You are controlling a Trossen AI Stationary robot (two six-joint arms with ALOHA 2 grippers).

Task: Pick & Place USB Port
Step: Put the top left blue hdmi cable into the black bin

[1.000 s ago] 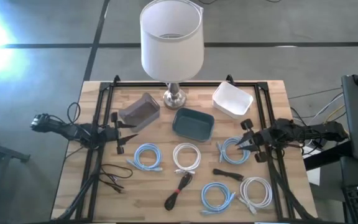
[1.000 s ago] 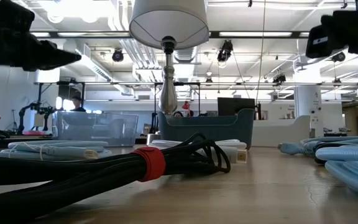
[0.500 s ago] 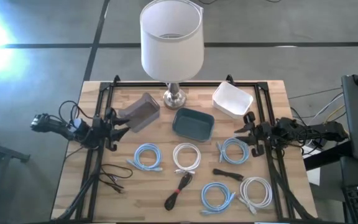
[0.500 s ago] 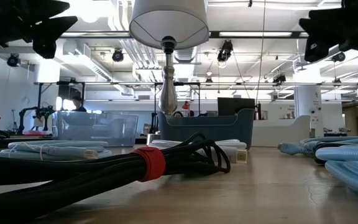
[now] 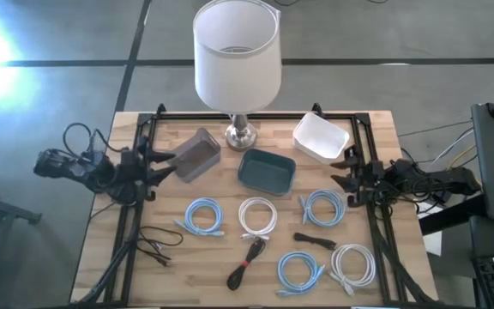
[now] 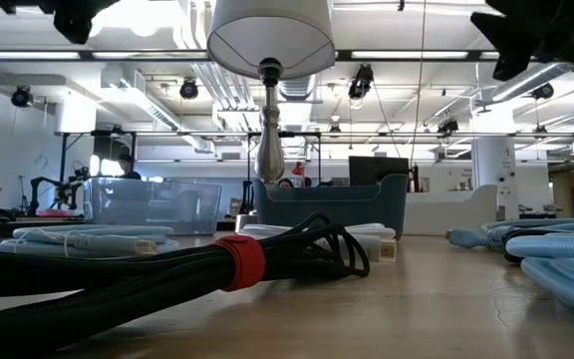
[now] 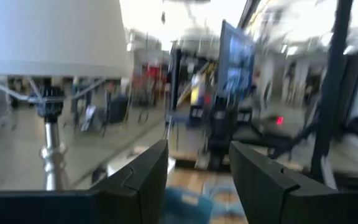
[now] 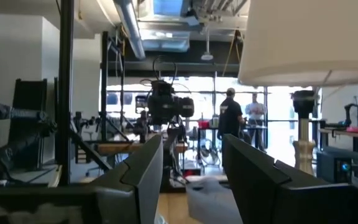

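USB cables: lying coiled on the desk (image 5: 384, 129) in the near half, none being held; three blue coils (image 5: 202, 215), two white coils (image 5: 257, 216), all apart from one another.
Black bundle (image 5: 247, 264): lying near the front edge between the coils, tied with a red band, filling the foreground of the low view.
Small black piece (image 5: 311, 239): lying between the blue coil by the right arm and the front blue coil; too small to tell what kind.
Thin black lead (image 5: 155, 243): trailing loose at the left side of the desk.
Left gripper (image 5: 163, 170): hovering above the left edge of the desk just beside the grey bin (image 5: 194, 154), fingers spread apart, gripping nothing.
Right gripper (image 5: 340, 174): hovering at the right edge, just behind the nearest blue coil, fingers spread apart, gripping nothing.
Bins: grey, dark teal (image 5: 267, 170) and white (image 5: 321, 137) sitting in a row across the back half.
Lamp (image 5: 237, 56): standing at the back centre between the grey and white bins, its shade overhanging the teal bin's far side.
In the way: the lamp shade looming between the two arms in both wrist views.
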